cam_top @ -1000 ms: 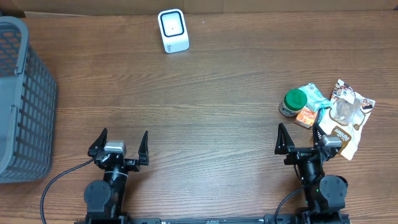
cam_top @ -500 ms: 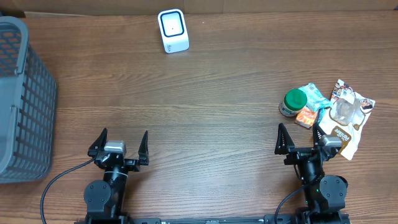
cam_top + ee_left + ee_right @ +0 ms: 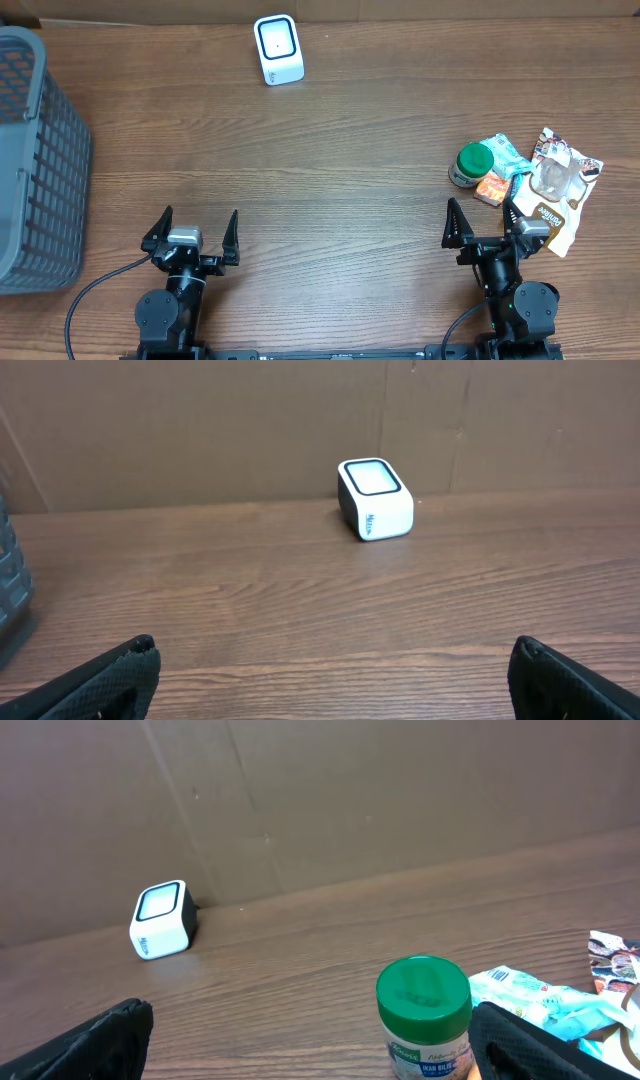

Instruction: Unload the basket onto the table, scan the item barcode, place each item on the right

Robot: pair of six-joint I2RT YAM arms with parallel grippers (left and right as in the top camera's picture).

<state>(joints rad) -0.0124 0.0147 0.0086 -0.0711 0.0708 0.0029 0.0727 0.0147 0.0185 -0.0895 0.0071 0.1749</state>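
Wood, plastic, film and cardboard.
The table [image 3: 350, 150] is brown wood grain, smooth with a low sheen. The scanner [image 3: 278, 49] is glossy white plastic, the basket [image 3: 65, 180] matt grey plastic lattice. The jar [image 3: 471, 165] has a smooth green plastic lid; the packets [image 3: 562, 190] are shiny printed film. The backdrop [image 3: 200, 430] is matt brown cardboard.

Nothing has changed. My left gripper [image 3: 200, 216] and my right gripper [image 3: 480, 210] are in the same spots at my end of the brown wooden table [image 3: 350, 150], fingers just as wide apart. The small white box scanner [image 3: 278, 50], the green-lidded jar [image 3: 472, 165] and the crinkly packets [image 3: 560, 185] have not moved.
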